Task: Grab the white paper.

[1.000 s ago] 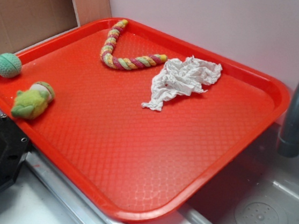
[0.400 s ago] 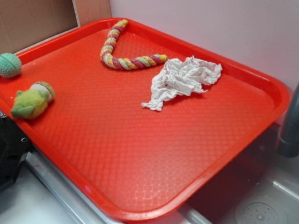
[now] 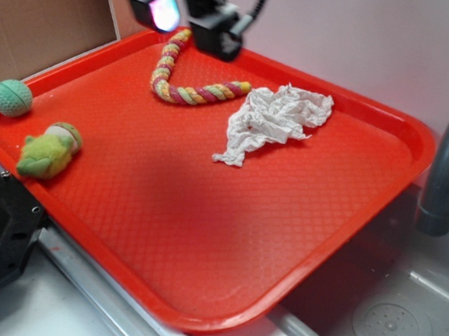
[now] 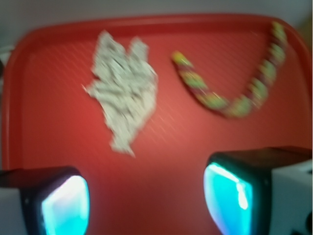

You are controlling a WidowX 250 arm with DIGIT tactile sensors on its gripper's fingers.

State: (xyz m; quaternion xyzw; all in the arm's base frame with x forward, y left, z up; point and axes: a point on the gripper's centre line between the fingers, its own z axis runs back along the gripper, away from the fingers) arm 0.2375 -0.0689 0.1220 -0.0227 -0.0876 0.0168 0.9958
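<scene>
Over the tray's far left corner my pincer (image 3: 194, 20) has just come into the exterior view, where a moment ago there was only bare wall above the tray (image 3: 225, 233). Nothing on the tray has shifted with its arrival. I read this as the approach just starting: the arm is high and off to one side, with a sideways move and a descent left before any grasp.

From the wrist view the pincer (image 4: 146, 198) stands wide, its two glowing cyan pads far apart with nothing between them.

My target, the white paper (image 3: 275, 119), lies toward the tray's far right edge, just beside the near end of the rope toy (image 3: 187, 79); I cannot tell whether they touch. It is crumpled and deeply wrinkled, broad at the far end and narrowing to a thin tail pointing toward the tray's middle. I judge it light and yielding. The toy is a braided V of pink, yellow and green. The tray is glossy red plastic with a fine diamond texture.
</scene>
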